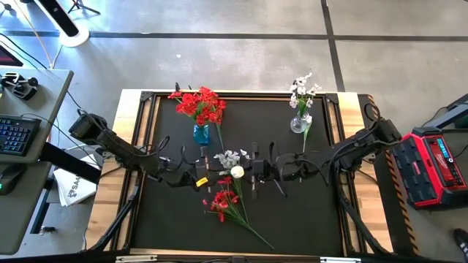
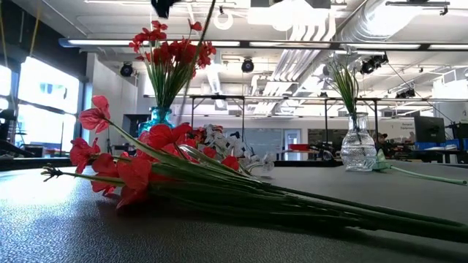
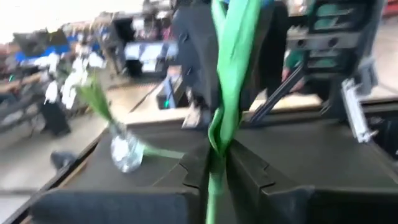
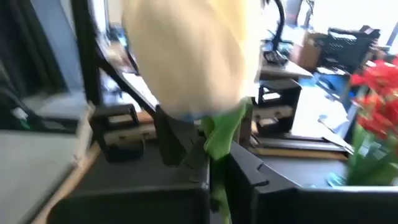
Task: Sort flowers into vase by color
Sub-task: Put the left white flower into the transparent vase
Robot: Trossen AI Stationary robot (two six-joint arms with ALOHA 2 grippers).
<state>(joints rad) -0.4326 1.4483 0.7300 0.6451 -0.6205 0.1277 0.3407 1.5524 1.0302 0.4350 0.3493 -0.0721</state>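
A white flower with a round cream blossom [image 1: 236, 172] and a green stem is held up over the table's middle between my two grippers. My left gripper [image 1: 221, 176] is shut on its stem, coming from the table's left. My right gripper [image 1: 249, 173] is shut on it from the right, just under the blossom [image 4: 186, 56]. Several loose red sprigs [image 1: 225, 203] and small white sprigs [image 1: 231, 157] lie flat on the black table. A blue vase [image 1: 200, 134] holds red flowers [image 1: 199, 106]. A clear vase [image 1: 298, 124] holds white flowers [image 1: 302, 91]. My left gripper pinches the green stem [image 3: 217, 146] between its two fingers, which lie level and across it. The stem runs on up past the fingers, and the flower is lifted clear of the table. My right gripper pinches the green stem top [image 4: 219, 138] right under the blossom between its two fingers, level from the table's right. The blossom stands above the fingers.
One green stem [image 1: 305, 137] lies on the table by the clear vase. The table has a raised wooden rim [image 1: 146, 96]. A desk with a keyboard [image 1: 14, 135] stands to the left, and a red case [image 1: 431, 164] to the right.
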